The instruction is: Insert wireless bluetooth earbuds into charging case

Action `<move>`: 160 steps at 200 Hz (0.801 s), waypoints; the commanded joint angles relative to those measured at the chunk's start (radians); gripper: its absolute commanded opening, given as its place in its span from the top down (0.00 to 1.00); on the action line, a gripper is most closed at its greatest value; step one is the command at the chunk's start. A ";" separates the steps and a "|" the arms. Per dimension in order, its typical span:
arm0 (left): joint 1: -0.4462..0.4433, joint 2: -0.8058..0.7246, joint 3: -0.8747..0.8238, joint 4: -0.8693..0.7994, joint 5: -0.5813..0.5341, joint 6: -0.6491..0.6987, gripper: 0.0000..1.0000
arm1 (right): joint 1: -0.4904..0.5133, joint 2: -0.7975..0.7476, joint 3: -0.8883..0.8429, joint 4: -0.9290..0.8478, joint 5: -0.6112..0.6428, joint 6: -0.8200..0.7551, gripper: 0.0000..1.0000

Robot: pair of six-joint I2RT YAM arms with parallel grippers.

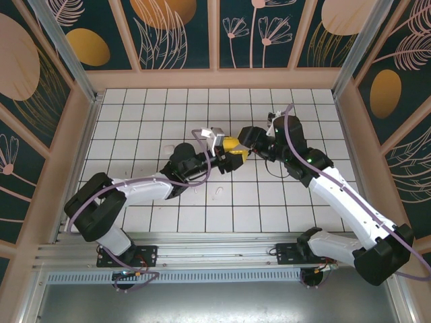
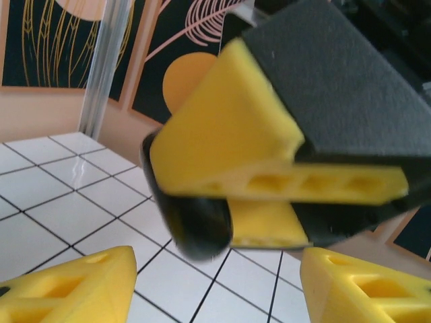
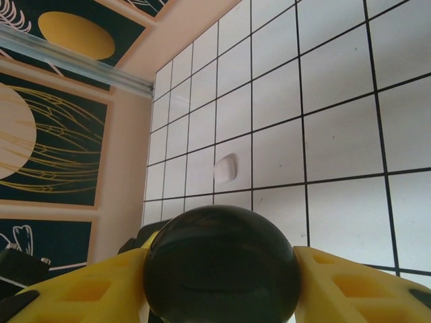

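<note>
Right gripper is clamped on the black charging case, a finger against each side, held above the tiled table mid-workspace. Left gripper faces it, fingers well apart, gripping nothing. Two white earbuds lie on the tiles near the left arm.

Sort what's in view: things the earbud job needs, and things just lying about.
Job: black rounded case, gripped by the right end effector; left end effector, open, facing it; small white pieces on the tiles, perhaps earbuds.
Not the job: patterned wall panels; aluminium post.
</note>
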 commanded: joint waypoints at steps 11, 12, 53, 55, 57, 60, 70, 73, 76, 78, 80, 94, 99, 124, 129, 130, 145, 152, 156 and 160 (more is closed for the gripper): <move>0.001 0.037 0.053 0.053 -0.022 -0.071 0.36 | -0.008 -0.025 0.013 0.050 -0.043 0.039 0.48; 0.001 0.037 0.053 0.053 -0.021 -0.074 0.36 | -0.008 -0.025 0.012 0.050 -0.044 0.040 0.48; 0.002 0.065 0.073 0.085 -0.028 -0.147 0.46 | -0.008 -0.033 -0.013 0.073 -0.077 0.060 0.48; 0.001 0.065 0.075 0.083 -0.028 -0.148 0.46 | -0.008 -0.033 -0.014 0.074 -0.078 0.061 0.47; 0.001 0.065 0.076 0.083 -0.027 -0.149 0.47 | -0.008 -0.034 -0.014 0.076 -0.079 0.062 0.47; 0.001 0.065 0.079 0.080 -0.027 -0.152 0.49 | -0.009 -0.033 -0.016 0.078 -0.081 0.062 0.47; 0.001 0.065 0.085 0.073 -0.023 -0.155 0.56 | -0.009 -0.034 -0.023 0.084 -0.085 0.062 0.47; 0.002 0.064 0.088 0.069 -0.023 -0.157 0.59 | -0.010 -0.034 -0.025 0.084 -0.086 0.063 0.47; 0.001 0.062 0.088 0.065 -0.023 -0.159 0.61 | -0.011 -0.033 -0.026 0.085 -0.086 0.062 0.47; 0.001 0.061 0.090 0.062 -0.023 -0.159 0.62 | -0.011 -0.034 -0.026 0.085 -0.086 0.062 0.47; 0.001 0.061 0.091 0.059 -0.023 -0.159 0.64 | -0.011 -0.034 -0.026 0.085 -0.086 0.061 0.47; 0.002 0.053 0.093 0.044 -0.021 -0.158 0.73 | -0.014 -0.035 -0.032 0.087 -0.092 0.057 0.47; 0.001 0.050 0.092 0.041 -0.021 -0.160 0.76 | -0.015 -0.036 -0.032 0.088 -0.095 0.055 0.47; 0.005 0.039 0.095 0.021 -0.014 -0.172 0.88 | -0.015 -0.042 -0.031 0.100 -0.124 0.033 0.40; 0.008 0.038 0.094 0.020 -0.009 -0.180 0.89 | -0.016 -0.046 -0.030 0.105 -0.131 0.026 0.36; 0.009 0.038 0.094 0.020 -0.007 -0.183 0.89 | -0.016 -0.047 -0.030 0.106 -0.132 0.023 0.35; 0.028 0.037 0.081 0.054 0.022 -0.240 0.92 | -0.015 -0.068 -0.014 0.115 -0.138 -0.013 0.23; 0.044 0.038 0.067 0.095 0.043 -0.279 0.92 | -0.030 -0.083 -0.006 0.109 -0.136 -0.033 0.19; 0.053 0.040 0.057 0.125 0.056 -0.309 0.93 | -0.049 -0.092 -0.001 0.107 -0.134 -0.044 0.18; 0.067 0.042 0.048 0.159 0.072 -0.338 0.93 | -0.058 -0.100 0.004 0.105 -0.134 -0.051 0.16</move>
